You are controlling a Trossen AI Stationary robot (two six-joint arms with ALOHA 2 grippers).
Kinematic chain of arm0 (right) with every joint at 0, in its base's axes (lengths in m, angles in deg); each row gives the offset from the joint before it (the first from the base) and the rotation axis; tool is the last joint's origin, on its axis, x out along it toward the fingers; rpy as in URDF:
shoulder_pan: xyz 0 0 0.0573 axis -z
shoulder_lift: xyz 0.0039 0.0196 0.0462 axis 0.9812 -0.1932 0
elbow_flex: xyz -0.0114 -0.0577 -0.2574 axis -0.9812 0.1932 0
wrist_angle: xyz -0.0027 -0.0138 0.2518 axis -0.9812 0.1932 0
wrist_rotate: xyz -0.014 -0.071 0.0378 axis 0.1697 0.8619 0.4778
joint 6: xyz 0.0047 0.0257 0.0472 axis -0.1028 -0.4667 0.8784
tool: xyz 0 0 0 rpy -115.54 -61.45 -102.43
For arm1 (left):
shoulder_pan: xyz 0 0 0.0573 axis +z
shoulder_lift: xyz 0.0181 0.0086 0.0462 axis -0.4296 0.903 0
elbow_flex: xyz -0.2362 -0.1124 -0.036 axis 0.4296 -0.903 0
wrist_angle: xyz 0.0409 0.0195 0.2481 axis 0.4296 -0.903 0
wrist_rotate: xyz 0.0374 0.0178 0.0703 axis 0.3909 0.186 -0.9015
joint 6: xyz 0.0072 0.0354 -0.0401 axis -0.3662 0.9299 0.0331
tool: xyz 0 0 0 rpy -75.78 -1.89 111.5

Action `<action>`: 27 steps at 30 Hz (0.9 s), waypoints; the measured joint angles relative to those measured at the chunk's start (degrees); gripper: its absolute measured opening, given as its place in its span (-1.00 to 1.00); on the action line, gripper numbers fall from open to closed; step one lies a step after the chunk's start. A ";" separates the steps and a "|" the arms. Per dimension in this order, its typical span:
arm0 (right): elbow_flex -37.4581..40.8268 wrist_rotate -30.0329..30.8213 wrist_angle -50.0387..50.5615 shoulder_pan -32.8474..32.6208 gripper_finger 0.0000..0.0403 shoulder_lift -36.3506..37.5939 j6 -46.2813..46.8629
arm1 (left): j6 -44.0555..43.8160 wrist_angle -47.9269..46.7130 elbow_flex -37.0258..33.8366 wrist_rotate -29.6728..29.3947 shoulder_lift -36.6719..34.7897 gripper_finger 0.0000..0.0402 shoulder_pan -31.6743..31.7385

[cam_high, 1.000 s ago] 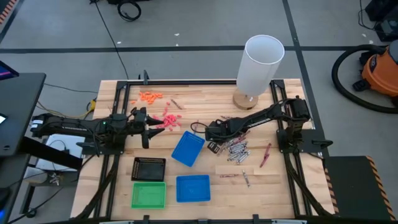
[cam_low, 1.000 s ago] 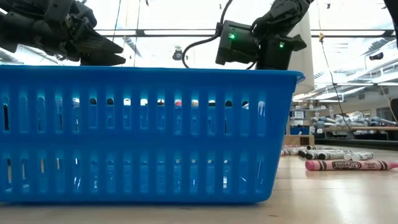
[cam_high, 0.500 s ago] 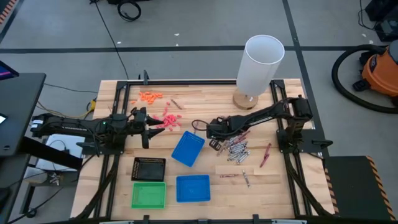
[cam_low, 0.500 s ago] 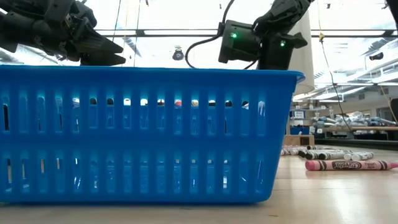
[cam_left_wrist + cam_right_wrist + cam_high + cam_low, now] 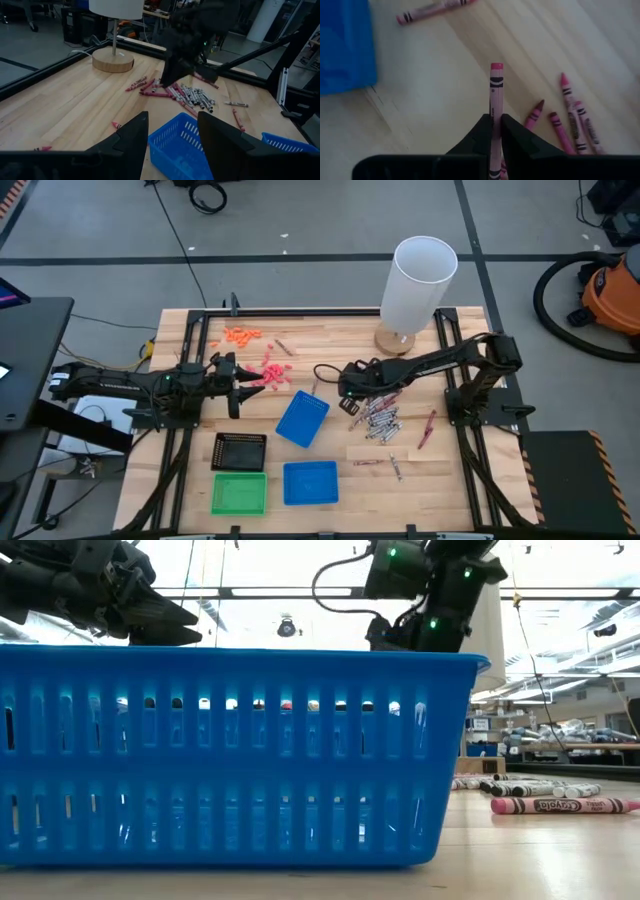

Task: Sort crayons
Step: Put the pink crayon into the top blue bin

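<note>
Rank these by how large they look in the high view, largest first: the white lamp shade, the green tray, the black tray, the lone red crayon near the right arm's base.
1. white lamp shade
2. green tray and black tray: look alike, unranked
3. lone red crayon

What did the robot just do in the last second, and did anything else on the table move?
The right claw rose off the crayon pile, shut on a pink crayon, and drew slightly back toward the lamp side. In the low view it now sits higher above the blue basket. The left claw stayed open and parked near the pink bits. The trays and loose crayons did not shift.
</note>
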 joint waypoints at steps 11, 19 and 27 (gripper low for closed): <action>-0.02 1.05 -1.66 -0.85 -0.82 6.22 -4.21 | -0.09 -0.02 0.00 0.00 0.00 -0.09 0.00; -0.13 -1.97 -15.26 -2.73 -0.81 6.70 -14.51 | -0.09 -0.02 0.00 0.00 0.00 -0.09 0.00; -0.13 -11.22 -31.52 -3.91 -0.81 0.97 -28.75 | -0.11 -0.26 0.00 0.00 0.01 -0.09 0.00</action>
